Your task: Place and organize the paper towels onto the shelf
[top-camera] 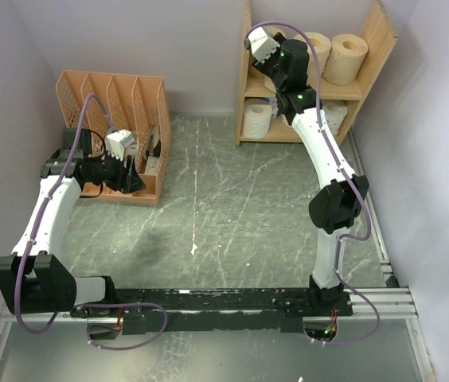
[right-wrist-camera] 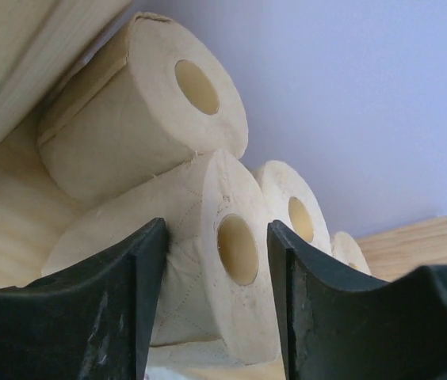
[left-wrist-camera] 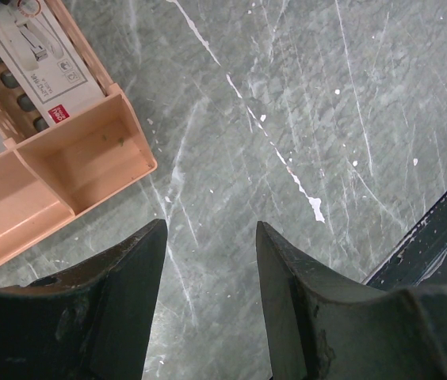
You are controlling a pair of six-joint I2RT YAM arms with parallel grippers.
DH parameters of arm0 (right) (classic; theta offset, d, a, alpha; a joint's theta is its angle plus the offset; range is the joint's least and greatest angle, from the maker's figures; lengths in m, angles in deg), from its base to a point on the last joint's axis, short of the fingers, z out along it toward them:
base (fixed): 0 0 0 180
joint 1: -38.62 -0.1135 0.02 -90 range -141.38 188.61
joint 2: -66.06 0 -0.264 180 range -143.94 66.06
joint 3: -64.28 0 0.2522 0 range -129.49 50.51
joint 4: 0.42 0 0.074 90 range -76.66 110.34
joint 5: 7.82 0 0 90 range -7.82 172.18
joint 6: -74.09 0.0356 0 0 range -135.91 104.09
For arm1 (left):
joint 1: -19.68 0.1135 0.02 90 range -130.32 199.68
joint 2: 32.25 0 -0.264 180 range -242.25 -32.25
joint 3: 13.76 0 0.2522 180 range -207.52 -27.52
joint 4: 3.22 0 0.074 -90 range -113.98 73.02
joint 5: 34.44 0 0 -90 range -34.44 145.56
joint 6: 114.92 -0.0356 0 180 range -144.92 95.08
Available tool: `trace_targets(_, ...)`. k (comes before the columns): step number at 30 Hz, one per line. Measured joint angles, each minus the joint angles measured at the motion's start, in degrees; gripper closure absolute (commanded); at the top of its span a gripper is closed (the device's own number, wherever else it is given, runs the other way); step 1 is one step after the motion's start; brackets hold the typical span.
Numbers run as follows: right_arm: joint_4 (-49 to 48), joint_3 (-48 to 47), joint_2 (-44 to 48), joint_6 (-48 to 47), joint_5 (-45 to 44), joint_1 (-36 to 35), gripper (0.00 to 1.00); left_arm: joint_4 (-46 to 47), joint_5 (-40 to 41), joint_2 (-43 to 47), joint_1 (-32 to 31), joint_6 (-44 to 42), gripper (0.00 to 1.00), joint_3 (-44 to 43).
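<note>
The light wood shelf [top-camera: 378,48] stands at the back right. Tan paper towel rolls [top-camera: 345,56] sit on its upper tier and white rolls [top-camera: 257,118] on the lower tier. My right gripper [top-camera: 284,62] reaches into the upper tier. In the right wrist view it [right-wrist-camera: 217,226] is open, its jaws either side of a tan roll [right-wrist-camera: 200,261], the left finger close against it. Another tan roll [right-wrist-camera: 128,119] lies above and two more [right-wrist-camera: 287,198] beyond. My left gripper [left-wrist-camera: 212,226] is open and empty over the table, by the organizer [top-camera: 141,181].
An orange-pink four-slot file organizer [top-camera: 113,95] stands at the back left; its front tray [left-wrist-camera: 89,150] shows in the left wrist view with a packaged item in one slot. The purple walls close in both sides. A black rail [top-camera: 232,298] runs along the near edge.
</note>
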Motion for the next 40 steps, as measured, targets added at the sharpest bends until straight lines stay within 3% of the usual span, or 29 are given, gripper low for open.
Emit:
trace_targets(10, -9.3, -0.3, -4.4, -0.2, -0.3, -0.3, 0.36, 0.4, 0.0, 0.0, 0.0, 0.0, 0.40, 0.0)
trace_targets(14, -12.1, -1.1, -5.7, -0.2, -1.1, -0.7, 0.19, 0.4, 0.1, 0.0, 0.0, 0.0, 0.40, 0.0)
trace_targets(16, -13.6, -1.1, -5.7, -0.7, -3.8, -1.7, 0.01, 0.5, 0.2, -0.1, 0.0, 0.0, 0.40, 0.0)
trace_targets(22, -27.5, 8.6, 0.3, -5.8, -19.6, -10.3, 0.00, 0.8, 0.7, -0.5, 0.0, 0.0, 0.40, 0.0)
trace_targets(25, -28.5, 14.2, 6.9, -3.3, -24.7, -16.8, 0.00, 0.8, 0.9, -0.5, 0.0, 0.2, 0.40, 0.0)
trace_targets(29, -19.6, 15.7, 18.8, 12.4, -26.1, -20.2, 0.00, 1.3, 0.9, -0.5, 0.0, 0.3, 0.40, 0.0)
trace_targets(33, -9.2, 19.6, 34.5, 34.7, -30.8, -19.5, 0.00, 1.7, 0.9, -0.1, 0.0, 0.6, 0.40, 0.0)
trace_targets(38, -9.0, 44.3, 54.9, 56.2, -27.0, -21.9, 0.00, 2.6, 1.0, 1.2, 0.0, 1.0, 0.40, 0.3)
trace_targets(40, -8.2, 51.4, 58.3, 61.5, -26.1, -21.8, 0.00, 2.6, 1.0, 1.7, 0.0, 1.0, 0.40, 0.5)
